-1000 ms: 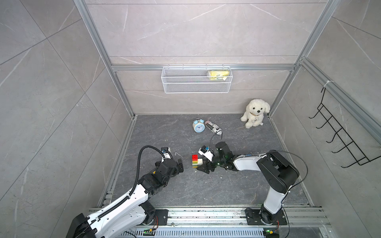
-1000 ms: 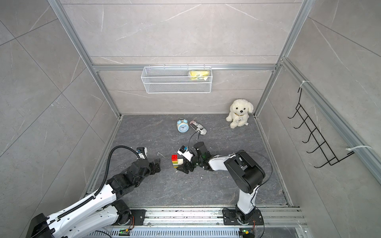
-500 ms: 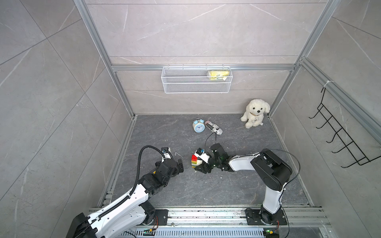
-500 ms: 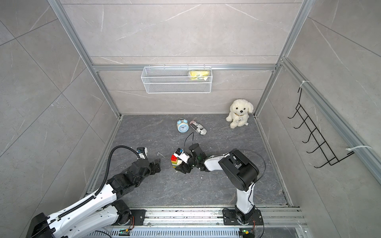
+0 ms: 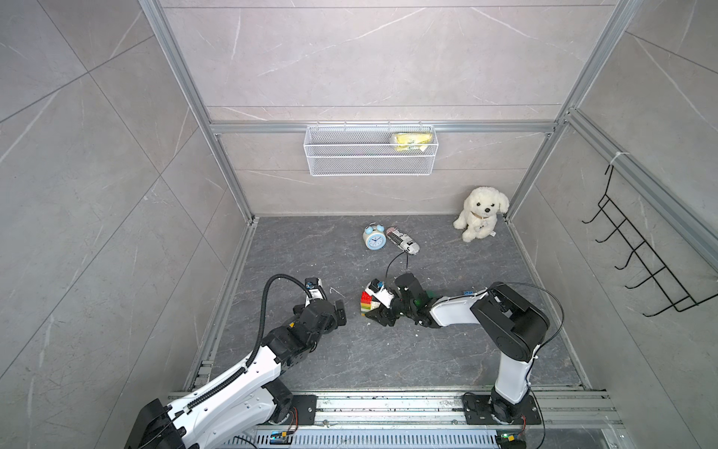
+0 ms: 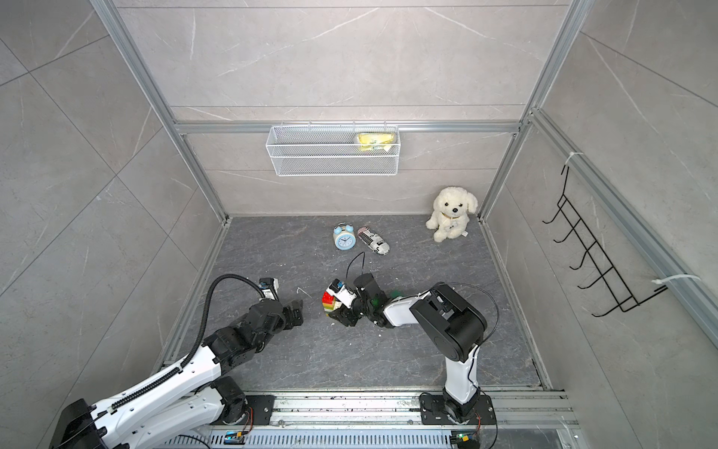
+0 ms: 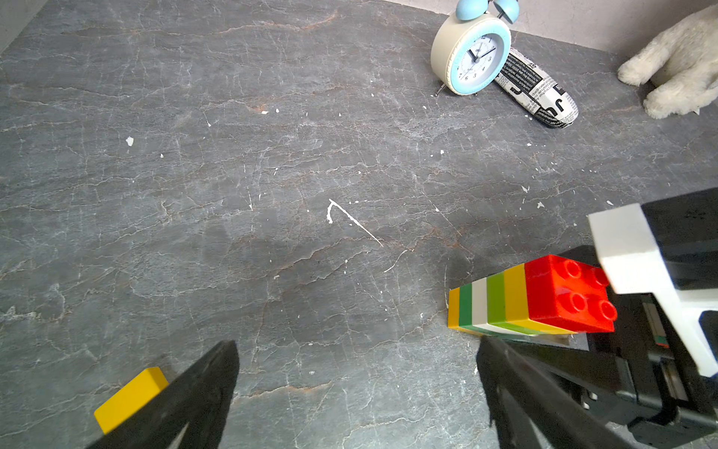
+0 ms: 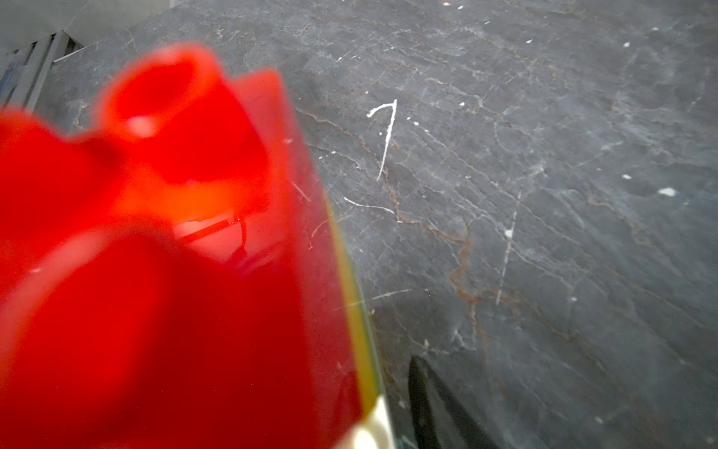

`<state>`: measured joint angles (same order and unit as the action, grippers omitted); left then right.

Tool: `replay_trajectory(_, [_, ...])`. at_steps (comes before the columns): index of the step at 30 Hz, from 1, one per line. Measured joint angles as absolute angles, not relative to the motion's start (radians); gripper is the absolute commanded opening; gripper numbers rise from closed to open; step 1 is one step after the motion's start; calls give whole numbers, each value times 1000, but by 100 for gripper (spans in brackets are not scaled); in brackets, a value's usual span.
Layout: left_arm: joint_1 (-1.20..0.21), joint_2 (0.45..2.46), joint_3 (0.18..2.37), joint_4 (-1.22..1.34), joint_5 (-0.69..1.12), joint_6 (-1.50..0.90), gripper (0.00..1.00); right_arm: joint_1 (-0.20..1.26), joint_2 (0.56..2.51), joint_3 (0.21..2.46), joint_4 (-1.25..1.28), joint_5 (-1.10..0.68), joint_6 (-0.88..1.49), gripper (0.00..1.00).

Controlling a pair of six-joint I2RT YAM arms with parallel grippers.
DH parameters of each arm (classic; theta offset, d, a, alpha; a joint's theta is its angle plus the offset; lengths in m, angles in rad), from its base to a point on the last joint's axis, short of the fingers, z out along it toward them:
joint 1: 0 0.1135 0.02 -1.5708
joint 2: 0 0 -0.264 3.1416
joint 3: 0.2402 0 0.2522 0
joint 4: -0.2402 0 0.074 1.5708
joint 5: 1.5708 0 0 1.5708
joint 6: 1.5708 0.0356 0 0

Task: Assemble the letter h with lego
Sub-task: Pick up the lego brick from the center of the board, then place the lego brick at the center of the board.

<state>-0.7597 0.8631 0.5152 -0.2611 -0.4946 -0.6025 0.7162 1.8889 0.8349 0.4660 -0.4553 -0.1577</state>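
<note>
Counting items on the dark grey stone-look floor: 1 multicolour lego stack of six bands (yellow, green, white, green, yellow, red, 4 studs showing on the red end). It lies on its side mid-floor, between the 2 arms. 1 loose yellow lego brick sits on the floor below the left gripper. That gripper's jaws stand wide apart w/ nothing between them, approx. level w/ the stack but apart from it. The right gripper is at the stack's red end. Only 1 black finger shows in the right wrist view, beside the blurred red brick, so cannot tell if it is clamped. Near the back wall: 1 cream-and-blue alarm clock touching 1 newsprint-pattern pouch, and 1 white plush dog in the corner. On the wall: 1 white wire basket holding 1 yellow packet.
</note>
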Motion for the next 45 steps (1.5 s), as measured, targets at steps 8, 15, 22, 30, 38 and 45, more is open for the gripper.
replay_trajectory(8, [-760,863,515,-262,-495,-603,99,718,1880,818,515,-436,-121,49])
replay_trajectory(15, [-760,863,515,-262,-495,-603,99,723,1862,815,528,-438,-80,36])
replay_trajectory(22, [-760,874,520,-295,-529,-627,99,730,1860,888,421,-449,36,29])
replay_trajectory(30, [-760,888,551,-397,-631,-688,100,735,1956,1150,194,-548,271,29])
replay_trajectory(38, [-760,888,556,-445,-675,-724,100,735,2208,1430,75,-750,519,38])
replay_trajectory(45, [-760,878,556,-451,-679,-734,100,735,2384,1671,11,-854,643,58])
